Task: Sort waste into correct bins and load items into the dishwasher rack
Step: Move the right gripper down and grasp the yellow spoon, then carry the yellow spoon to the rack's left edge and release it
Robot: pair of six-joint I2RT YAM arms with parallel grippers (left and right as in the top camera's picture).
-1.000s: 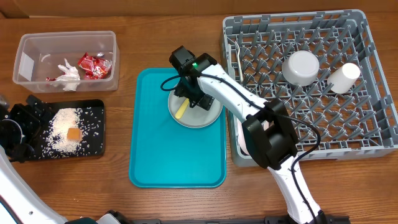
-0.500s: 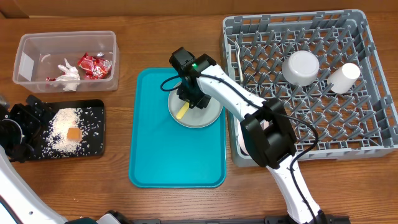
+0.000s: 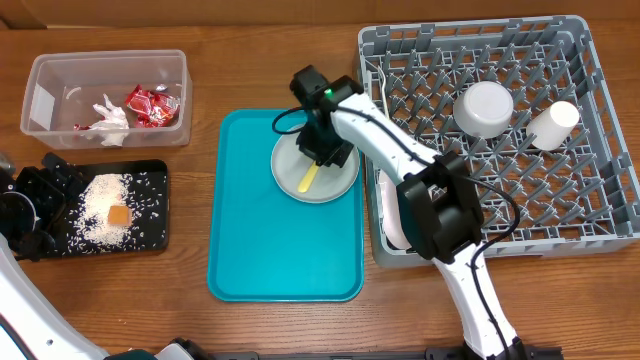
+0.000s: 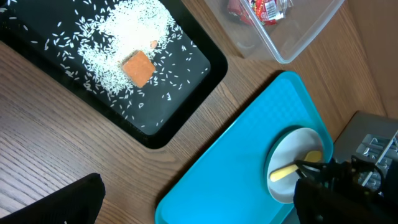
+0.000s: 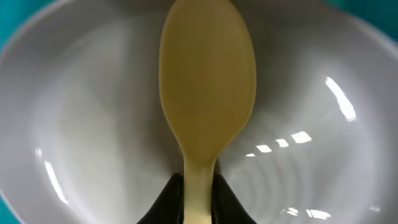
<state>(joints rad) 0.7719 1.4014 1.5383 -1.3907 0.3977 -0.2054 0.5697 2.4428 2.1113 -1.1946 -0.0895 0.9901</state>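
Yellow spoon (image 5: 207,93) handling: pinches handle in right gripper (image 5: 198,190), holds long axis straight out from the jaws above grey plate (image 3: 342,185), with dishwasher rack (image 3: 560,200) close on the right.

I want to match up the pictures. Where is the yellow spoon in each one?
Overhead: the spoon is near the middle, over the plate on the teal tray.
Left wrist: the spoon is low on the right, over the plate.
Right wrist: the spoon fills the centre, close up, with the plate all around it.
Shared landmark: the plate under the spoon.
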